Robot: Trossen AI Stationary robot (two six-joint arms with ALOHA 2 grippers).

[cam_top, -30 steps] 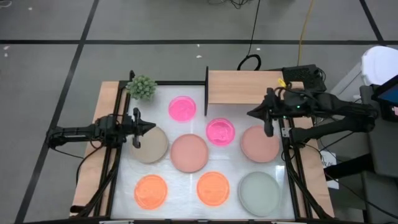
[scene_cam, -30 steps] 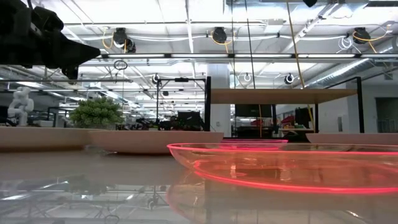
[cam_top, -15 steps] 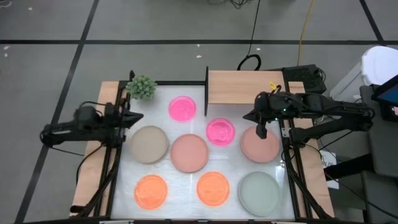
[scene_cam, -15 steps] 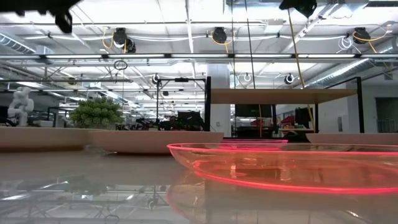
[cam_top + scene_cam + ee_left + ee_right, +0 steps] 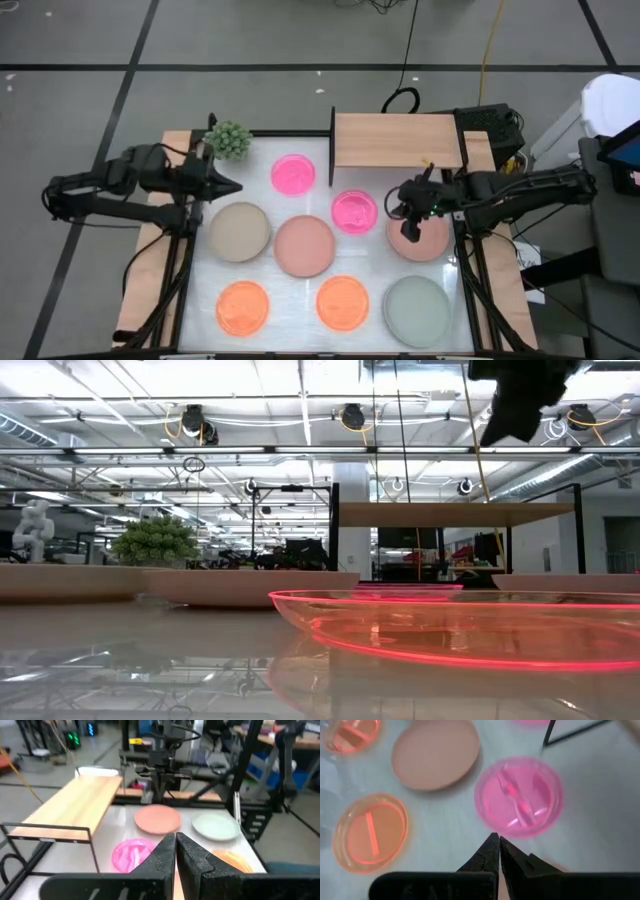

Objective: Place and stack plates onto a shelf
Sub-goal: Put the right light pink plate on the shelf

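Well, no writing anywhere; right gripper (image 5: pixel 404 212) clenched, empty, magenta plate (image 5: pixel 354 211) flat just ahead, shelf (image 5: pixel 395 140) lying crosswise beyond it.

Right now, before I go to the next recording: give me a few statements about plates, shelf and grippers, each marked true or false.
1. The shelf carries a stack of plates. False: its board is bare.
2. The right gripper is above the dusty-pink plate, fingers shut. True.
3. The left gripper holds the beige plate. False: it is shut on nothing, beside the table's left rail.
4. Two orange plates lie in the front row. True.
5. The plant stands on the shelf. False: it stands at the table's far left corner.
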